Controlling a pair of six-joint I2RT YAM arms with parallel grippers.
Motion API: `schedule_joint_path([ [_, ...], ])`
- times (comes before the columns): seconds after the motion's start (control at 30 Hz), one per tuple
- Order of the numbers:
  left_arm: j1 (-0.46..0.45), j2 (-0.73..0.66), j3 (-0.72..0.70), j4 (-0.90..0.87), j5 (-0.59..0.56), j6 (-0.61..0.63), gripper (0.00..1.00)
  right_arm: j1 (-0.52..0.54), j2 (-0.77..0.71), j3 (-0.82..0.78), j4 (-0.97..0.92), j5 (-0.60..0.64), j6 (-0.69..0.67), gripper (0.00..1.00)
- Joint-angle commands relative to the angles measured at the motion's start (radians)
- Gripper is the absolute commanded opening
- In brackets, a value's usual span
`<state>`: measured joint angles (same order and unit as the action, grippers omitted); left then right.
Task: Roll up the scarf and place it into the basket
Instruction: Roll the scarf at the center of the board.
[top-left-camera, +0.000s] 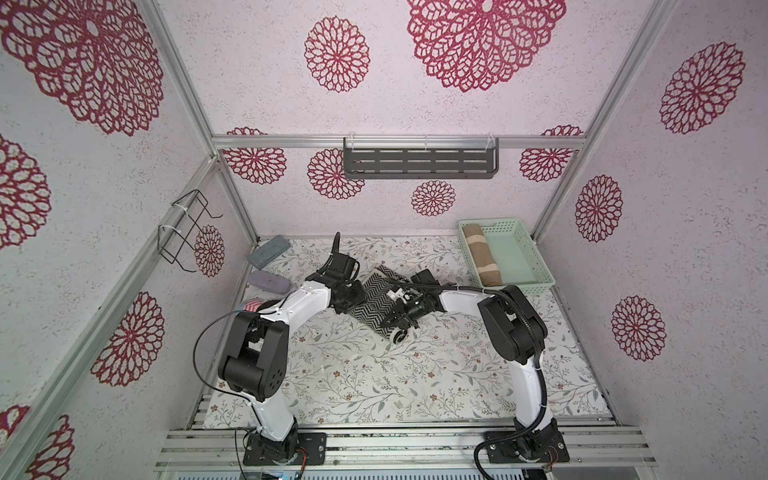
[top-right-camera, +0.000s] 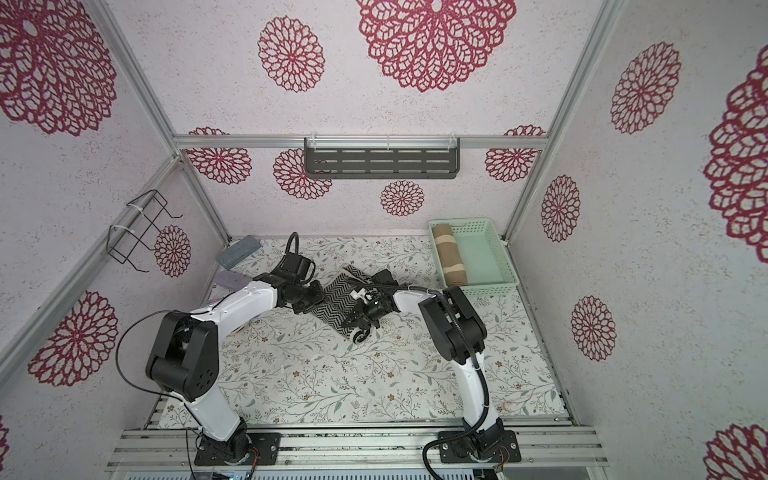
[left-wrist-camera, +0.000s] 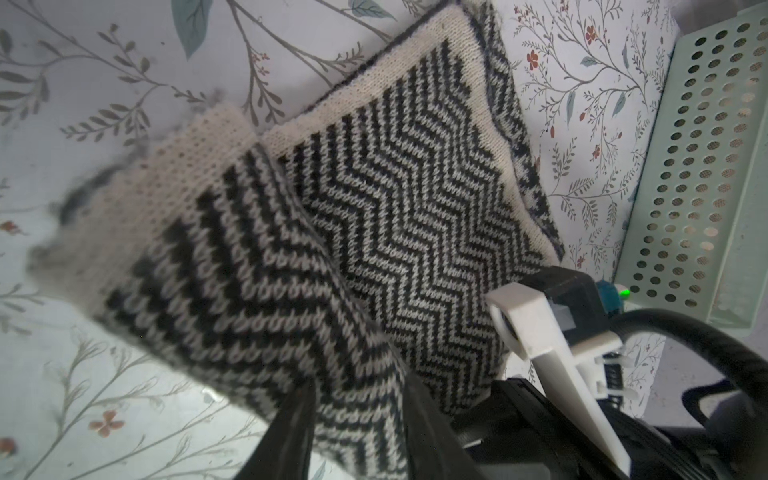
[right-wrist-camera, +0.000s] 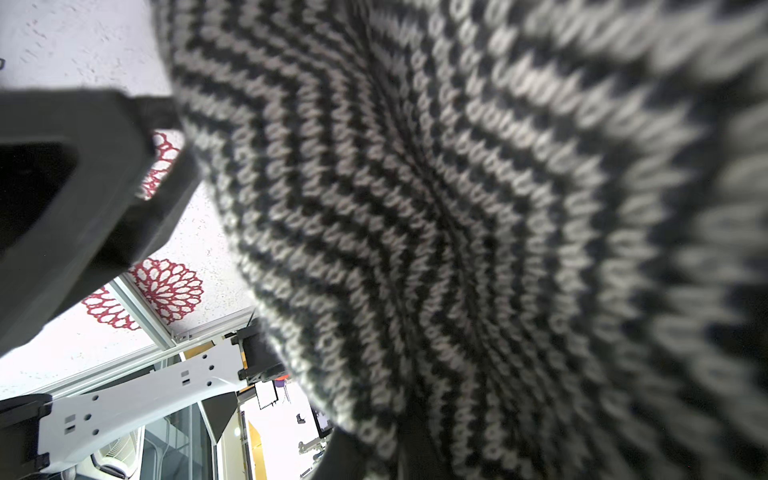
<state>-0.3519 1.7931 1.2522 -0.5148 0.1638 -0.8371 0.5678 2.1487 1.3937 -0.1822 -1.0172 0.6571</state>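
The scarf (top-left-camera: 374, 296) is a black-and-white zigzag knit, lying partly folded mid-table in both top views, also scarf (top-right-camera: 337, 293). My left gripper (top-left-camera: 360, 300) is at its left edge. In the left wrist view a lifted fold of the scarf (left-wrist-camera: 249, 266) fills the gap of my left gripper (left-wrist-camera: 359, 395), whose black fingers (left-wrist-camera: 291, 432) are closing on it. My right gripper (top-left-camera: 392, 319) is at the scarf's near right side. The knit (right-wrist-camera: 457, 232) fills its wrist view and creases down into the right gripper (right-wrist-camera: 395, 451), which is mostly hidden. The mint-green basket (top-left-camera: 536, 266) stands at the back right.
A tan roll with cream bands (top-left-camera: 480, 257) lies along the basket's left wall. A grey-blue block (top-left-camera: 269, 249) and a lilac block (top-left-camera: 268, 283) sit at the back left. A dark slotted shelf (top-left-camera: 419, 163) hangs on the back wall and a wire rack (top-left-camera: 183, 232) on the left wall.
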Motion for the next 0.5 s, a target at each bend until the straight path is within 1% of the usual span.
schedule_joint_path([
  [0.0, 0.024, 0.066, 0.038, 0.032, 0.007, 0.01, 0.37, -0.021, -0.005, 0.028, -0.029, 0.018, 0.001, 0.18],
  [0.07, 0.032, 0.11, 0.071, 0.02, 0.017, 0.019, 0.37, -0.025, -0.003, 0.035, -0.047, 0.03, -0.011, 0.23],
  [0.2, 0.044, 0.216, 0.126, -0.002, 0.016, 0.033, 0.37, -0.029, -0.007, 0.06, -0.102, 0.076, -0.052, 0.35],
  [0.3, 0.056, 0.266, 0.148, -0.003, 0.025, 0.032, 0.36, -0.034, -0.021, 0.071, -0.152, 0.124, -0.087, 0.41],
  [0.47, 0.059, 0.303, 0.151, 0.03, 0.041, 0.026, 0.34, -0.041, -0.072, 0.061, -0.215, 0.211, -0.147, 0.48],
])
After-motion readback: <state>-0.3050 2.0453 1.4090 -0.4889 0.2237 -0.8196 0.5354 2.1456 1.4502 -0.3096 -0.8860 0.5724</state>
